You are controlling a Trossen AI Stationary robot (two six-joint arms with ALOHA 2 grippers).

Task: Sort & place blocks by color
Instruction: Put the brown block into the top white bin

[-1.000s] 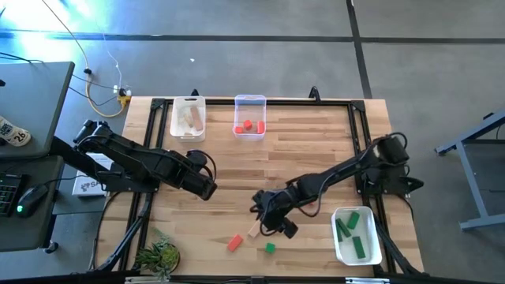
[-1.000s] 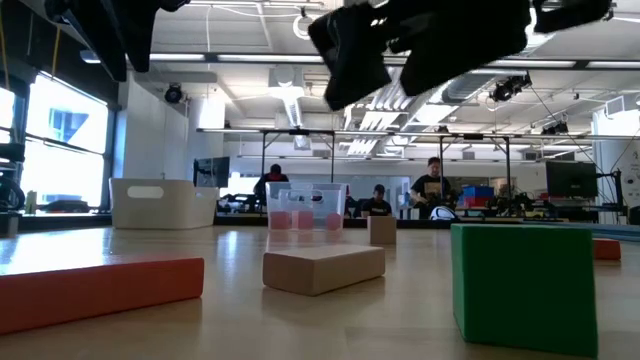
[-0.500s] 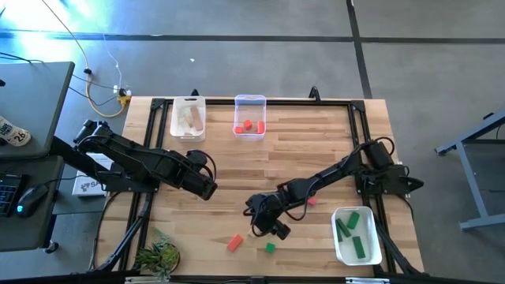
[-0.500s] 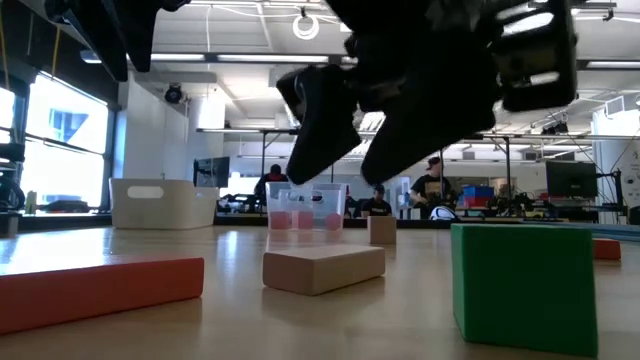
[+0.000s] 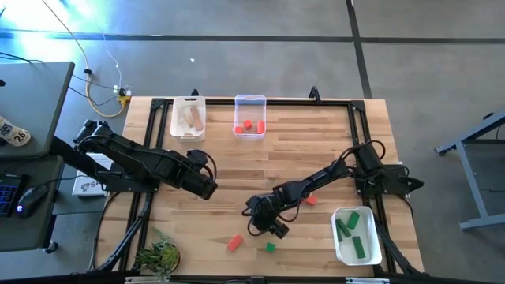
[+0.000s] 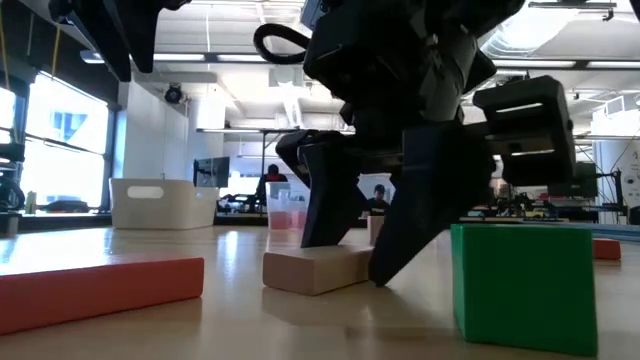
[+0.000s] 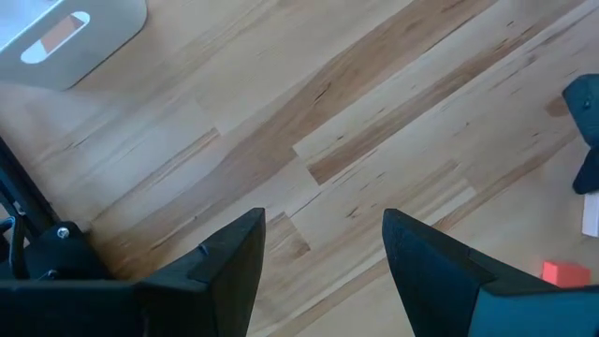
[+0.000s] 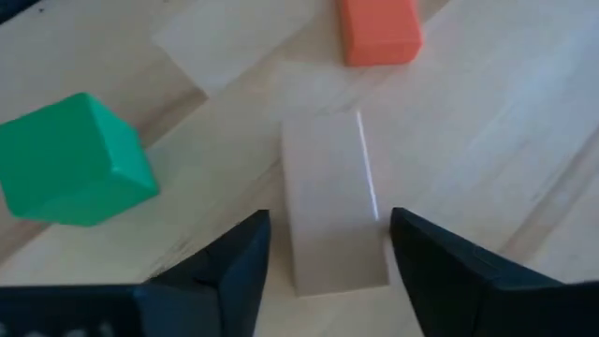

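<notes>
Plain light wood is what the right hand is down over: a short pale bar lying flat on the worktop near its front edge, between the two dark fingers. The fingers stand apart on either side of the bar, tips at the wood surface, not yet pressed against it as far as I can see. Just beside it lie a green cube and a red-orange bar, both apart from the pale one. Another small red piece sits under the right arm, farther back.

At the back of the worktop a white tub holds pale pieces and a clear tub holds red-orange ones. A third white tub at the front right corner holds green bars.

Off to the left, the left hand hangs over bare worktop with its fingers spread and nothing between them.
</notes>
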